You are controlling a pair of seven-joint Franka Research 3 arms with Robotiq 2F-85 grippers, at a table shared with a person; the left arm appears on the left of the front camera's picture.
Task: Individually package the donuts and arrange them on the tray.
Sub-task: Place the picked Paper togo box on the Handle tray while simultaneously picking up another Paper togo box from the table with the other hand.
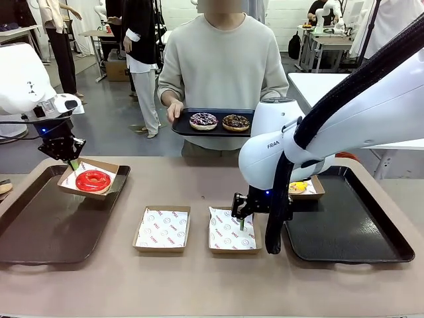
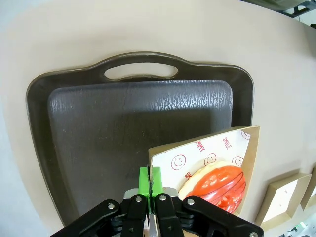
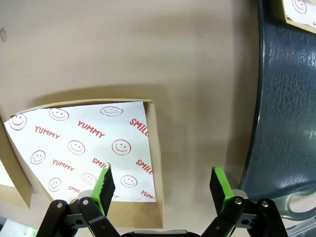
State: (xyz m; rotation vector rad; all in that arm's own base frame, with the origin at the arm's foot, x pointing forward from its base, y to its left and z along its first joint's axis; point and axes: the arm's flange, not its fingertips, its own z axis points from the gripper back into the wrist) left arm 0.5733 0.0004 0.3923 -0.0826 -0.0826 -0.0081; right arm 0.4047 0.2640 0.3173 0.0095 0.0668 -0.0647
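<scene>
My left fingers (image 1: 74, 161) pinch the rim of the box (image 1: 106, 169) holding the red donut (image 1: 93, 180), tilted over the left tray (image 1: 40, 228); lowering it flat seems next, while my right fingers (image 1: 241, 213) stand spread over an empty box (image 1: 228, 237) on the table (image 1: 199, 285).

Robot lab: white Franka arm (image 1: 351, 119), worktables (image 1: 317, 85) behind.

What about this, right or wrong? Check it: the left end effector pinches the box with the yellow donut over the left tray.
Wrong on colour: that is the red donut, not a yellow one. In the left wrist view the left end effector pinches the box with the red donut over the left tray.
</scene>
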